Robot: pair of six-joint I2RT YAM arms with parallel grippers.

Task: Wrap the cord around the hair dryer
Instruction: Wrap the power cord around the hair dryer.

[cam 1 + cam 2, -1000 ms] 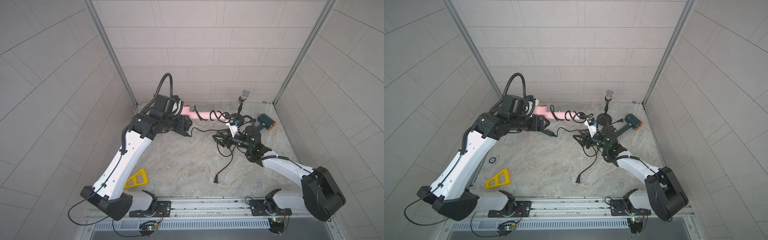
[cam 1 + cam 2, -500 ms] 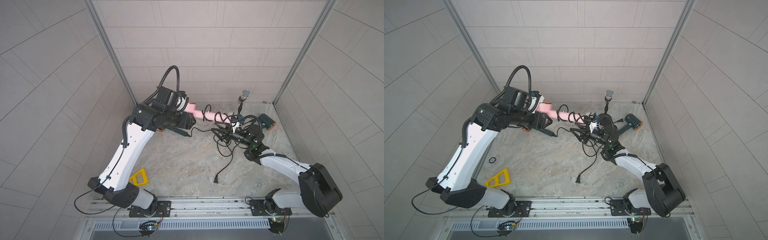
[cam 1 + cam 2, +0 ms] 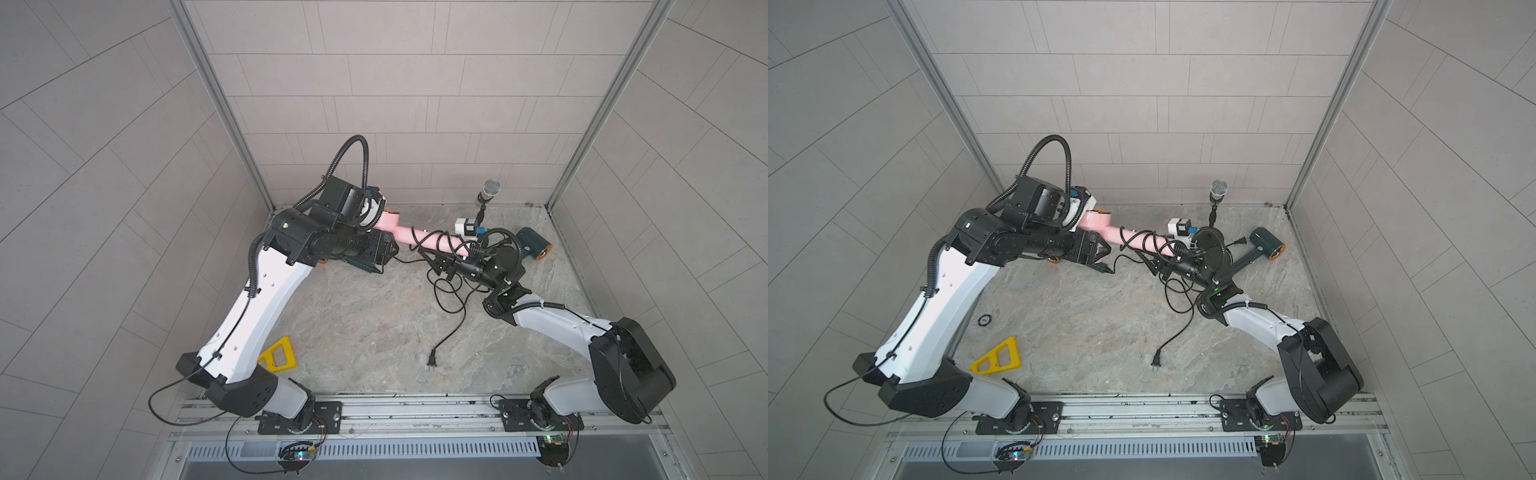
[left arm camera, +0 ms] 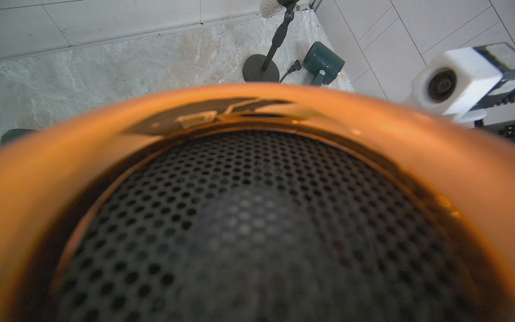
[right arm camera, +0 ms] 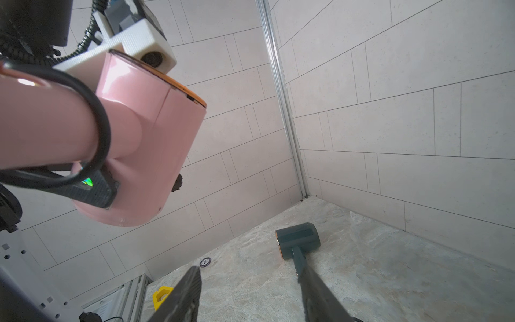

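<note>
On the marbled desk (image 3: 374,332), a microphone (image 3: 490,192) on its stand rises at the back, near a dark green hair dryer (image 3: 533,245) lying down, with a yellow triangle (image 3: 279,354) and a small black ring (image 3: 984,319) well apart from both.

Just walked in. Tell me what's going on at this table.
The left gripper is clamped on the head of the pink hair dryer and holds it in the air, handle pointing toward the right arm. The black cord already makes a few loops around that handle. The right gripper sits close to the handle's end, jaws apart, nothing visible between them. Loose cord trails down to a plug lying on the table. A dark green hair dryer lies untouched near the back.
</note>
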